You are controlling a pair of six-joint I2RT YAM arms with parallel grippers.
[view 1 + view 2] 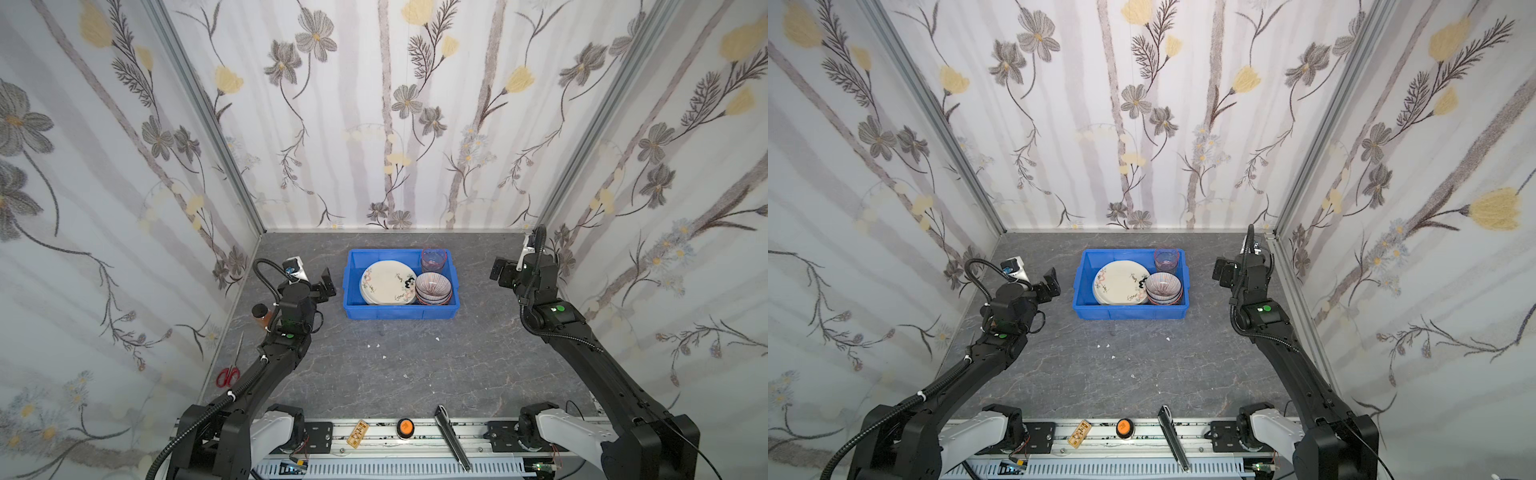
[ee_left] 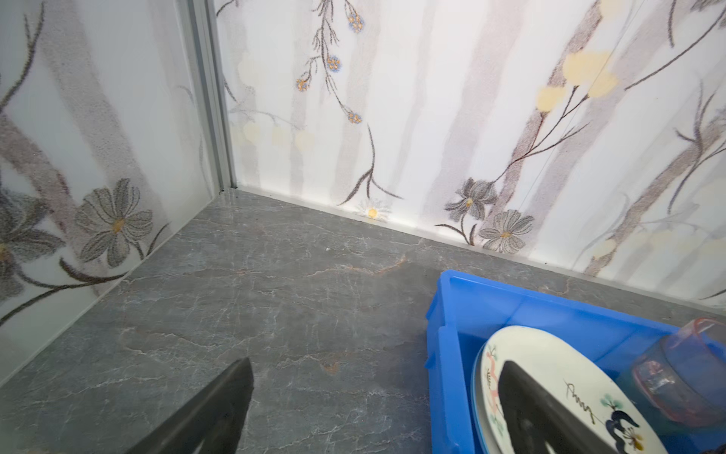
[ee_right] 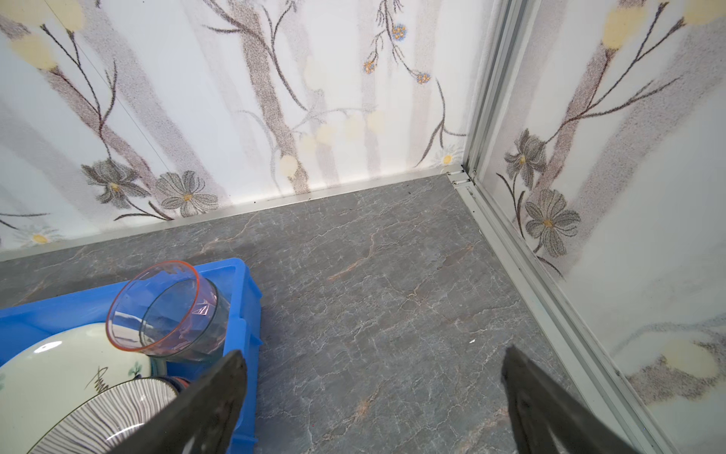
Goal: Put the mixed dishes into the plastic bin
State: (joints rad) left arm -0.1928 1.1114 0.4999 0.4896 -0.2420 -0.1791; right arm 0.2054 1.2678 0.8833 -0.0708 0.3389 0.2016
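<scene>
The blue plastic bin (image 1: 399, 312) (image 1: 1129, 312) stands at the back middle of the table. Inside lie stacked plates, a cream one with drawings (image 1: 386, 282) (image 1: 1121, 282) on top, a stack of bowls topped by a striped one (image 1: 433, 286) (image 1: 1165, 286), and a pink tumbler (image 1: 433, 259) (image 3: 169, 310) tilted against a darker glass. My left gripper (image 1: 328, 282) (image 2: 377, 363) hangs open just left of the bin. My right gripper (image 1: 498, 270) (image 3: 373, 351) hangs open to the bin's right. Both hold nothing.
An amber jar with a black lid (image 1: 262, 316) stands behind my left arm. Red-handled scissors (image 1: 230, 370) lie by the left wall. On the front rail sit an orange knob (image 1: 405, 427) and a metal tool (image 1: 451, 440). Walls close in on three sides.
</scene>
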